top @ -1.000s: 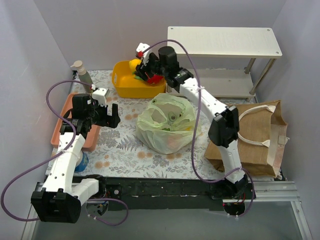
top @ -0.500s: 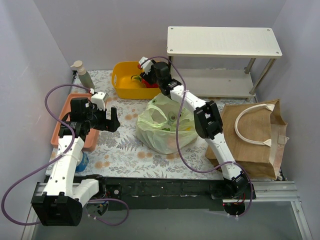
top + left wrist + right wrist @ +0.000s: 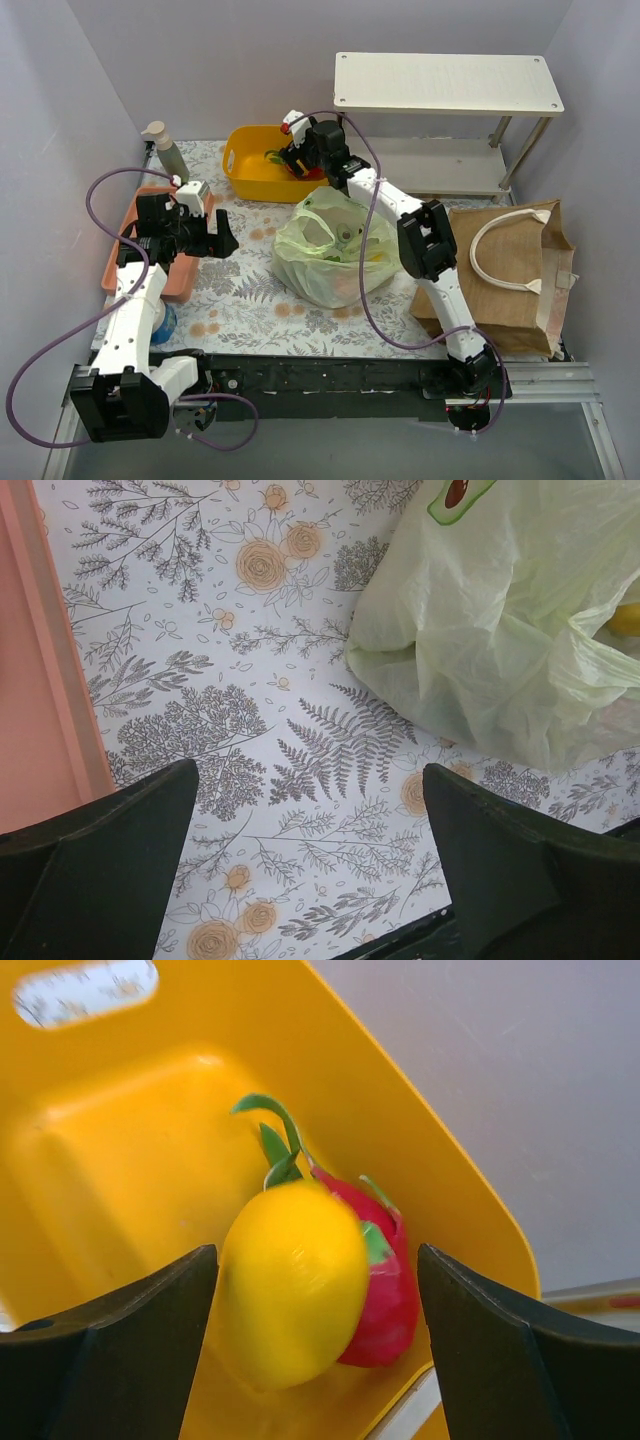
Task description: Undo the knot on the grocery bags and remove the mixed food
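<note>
Green bag (image 3: 335,250) sits mid-table, mouth open, crinkled and translucent; the left wrist view adds a yellow piece (image 3: 625,620) inside it. I read the left gripper (image 3: 310,780) as spread wide, hovering over the floral cloth (image 3: 250,680) between tray (image 3: 30,680) and bag, touching neither. Only the overhead view shows the brown tote (image 3: 510,280), lying flat right of the bag. Farther back, the right gripper (image 3: 315,1260) stands spread above the yellow bin (image 3: 120,1160). Its wrist view shows yellow-orange and red fruit (image 3: 385,1305) inside, touching each other.
</note>
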### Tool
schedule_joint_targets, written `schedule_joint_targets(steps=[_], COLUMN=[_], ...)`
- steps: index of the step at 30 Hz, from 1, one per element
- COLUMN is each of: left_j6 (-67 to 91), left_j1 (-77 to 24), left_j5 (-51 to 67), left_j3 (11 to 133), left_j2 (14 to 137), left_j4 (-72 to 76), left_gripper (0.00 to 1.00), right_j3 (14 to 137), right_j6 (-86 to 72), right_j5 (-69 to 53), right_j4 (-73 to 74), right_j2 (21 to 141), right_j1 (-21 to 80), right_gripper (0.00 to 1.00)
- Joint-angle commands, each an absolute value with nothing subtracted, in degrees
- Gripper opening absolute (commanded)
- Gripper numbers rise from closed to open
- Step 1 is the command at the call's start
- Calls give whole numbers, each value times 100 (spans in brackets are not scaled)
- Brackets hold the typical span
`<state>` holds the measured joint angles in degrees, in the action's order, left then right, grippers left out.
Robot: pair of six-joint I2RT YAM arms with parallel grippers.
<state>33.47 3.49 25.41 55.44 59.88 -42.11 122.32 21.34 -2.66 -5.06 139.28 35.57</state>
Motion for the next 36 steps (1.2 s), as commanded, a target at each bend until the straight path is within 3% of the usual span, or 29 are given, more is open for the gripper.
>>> schedule_joint_targets(steps=[1, 7, 11, 13, 18, 21, 22, 28, 32, 36], left_j6=[3419, 3506, 3586, 3586, 3753, 3753, 3736, 4007, 3982, 3902], left_j1=[404, 404, 404, 404, 413, 404, 404, 404, 369, 343], left_j5=[2768, 3049, 3243, 3243, 3400, 3576, 3629, 3911, 3903, 3911], left_j3=[5660, 5967, 6371, 6548, 6399, 6250, 6162, 6196, 6310, 6267], left_j2=[6064, 6687, 7189, 7426, 7567, 7532, 7515, 7787, 7866, 7770], left_j4=[-3929, -3516, -3349, -3296, -3015, -2918, -2901, -2646, -2646, -2716], left_gripper=[96, 96, 96, 96, 96, 96, 96, 96, 96, 96], right_j3=[12191, 11014, 11259, 10524, 7730, 6480, 6286, 5502, 4924, 4081], right_j6=[1442, 1336, 1485, 1599, 2652, 3575, 3795, 3561, 2804, 3558], right_j5=[-737, -1028, -1756, -2282, -2706, -3075, -3146, -2578, -1785, -1863], right_j4=[-502, -440, 727, 1211, 914, 1185, 1308, 1118, 71, 561], right_j2=[12589, 11331, 11189, 10630, 8564, 7220, 7077, 7337, 7594, 7297], right_j1=[3507, 3533, 3542, 3551, 3542, 3568, 3594, 3876, 3902, 4235], right_gripper=[89, 92, 84, 78, 73, 63, 56, 38, 37, 33])
